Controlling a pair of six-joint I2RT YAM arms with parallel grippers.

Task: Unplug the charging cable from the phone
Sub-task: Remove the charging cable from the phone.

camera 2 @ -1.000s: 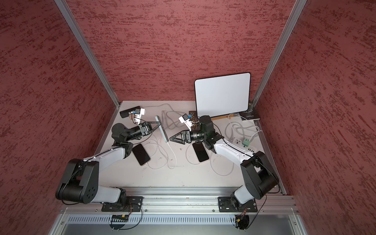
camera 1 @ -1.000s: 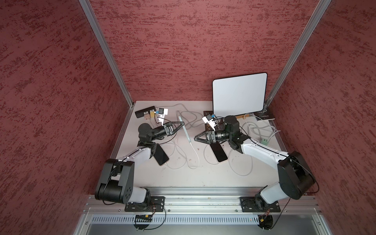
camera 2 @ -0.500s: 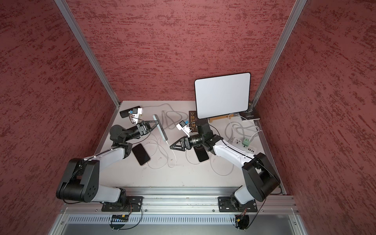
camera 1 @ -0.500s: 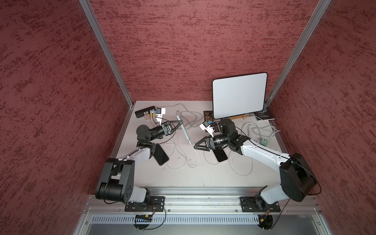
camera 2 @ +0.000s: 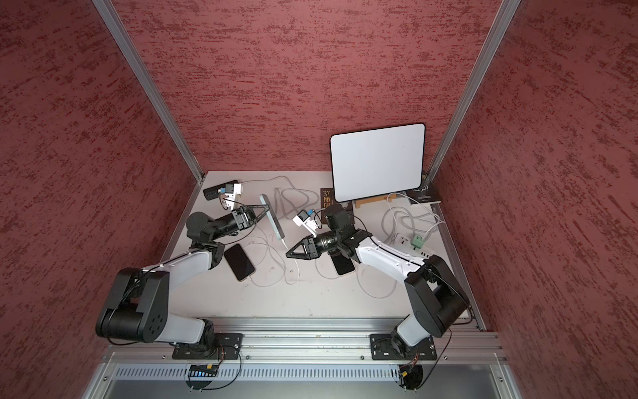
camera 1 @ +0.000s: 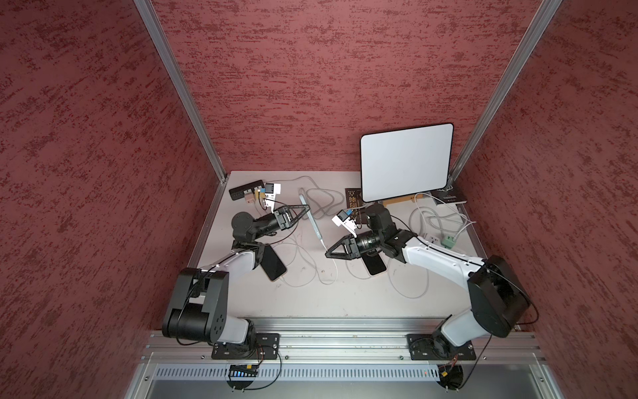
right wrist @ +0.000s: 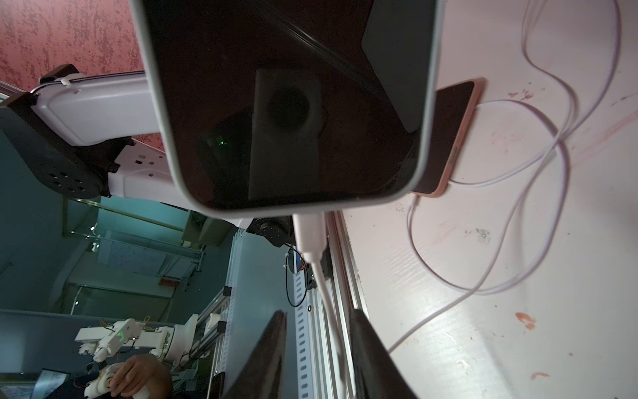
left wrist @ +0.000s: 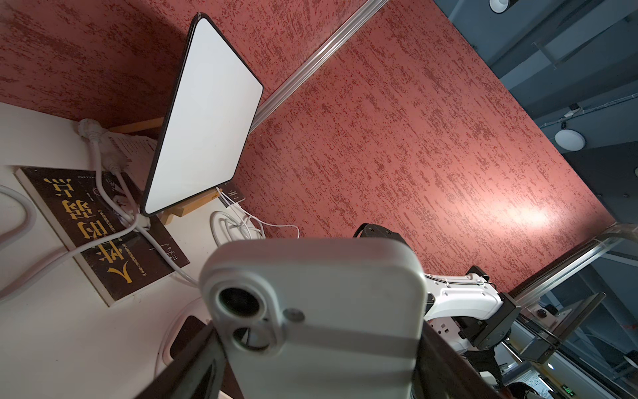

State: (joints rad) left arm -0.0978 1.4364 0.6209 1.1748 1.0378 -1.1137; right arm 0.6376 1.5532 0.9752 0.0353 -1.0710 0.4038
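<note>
Top views, phone: your left gripper (camera 1: 306, 208) has the pale phone (camera 1: 311, 217) clamped and tipped up on its long edge. It's over the middle of the table (camera 1: 345, 297), nearer the back edge than the front. My guess is that's so the port end points toward the front edge and hangs free.
Top views, charging cable: the charging cable (camera 1: 336, 270) drops from the phone's low end and loops on the table toward the front edge. The plug looks seated, so nothing's unplugged yet.
Top views, right gripper: the right gripper (camera 1: 328, 255) sits right at that plug end, aimed across at it. It's too small here to call the jaws.
Top views, decoy: a pink-cased phone (camera 1: 272, 264) lies flat toward the left edge with its own lead. Not the one you're working on.
Left wrist, grip: you get the phone's back and camera bump, with a dark finger on each long side and the jaws pressed onto it. Looks like a solid hold to pull against. The white panel (left wrist: 207, 114) and book (left wrist: 93, 228) sit by the back edge, out of the way.
Right wrist, jaws: the white plug (right wrist: 309, 235) is in the port, and the cable runs down between the two fingers (right wrist: 366, 345). The jaws are apart with a gap wider than the cable, so it's straddled, not pinched. They're on the thin lead below the plug, which I reckon is a weaker spot to pull from.
Versus a second ago: the right gripper was spread wide beside the phone's port end. Now it's slid toward the front edge and narrowed a lot. The left gripper and phone look unmoved.
</note>
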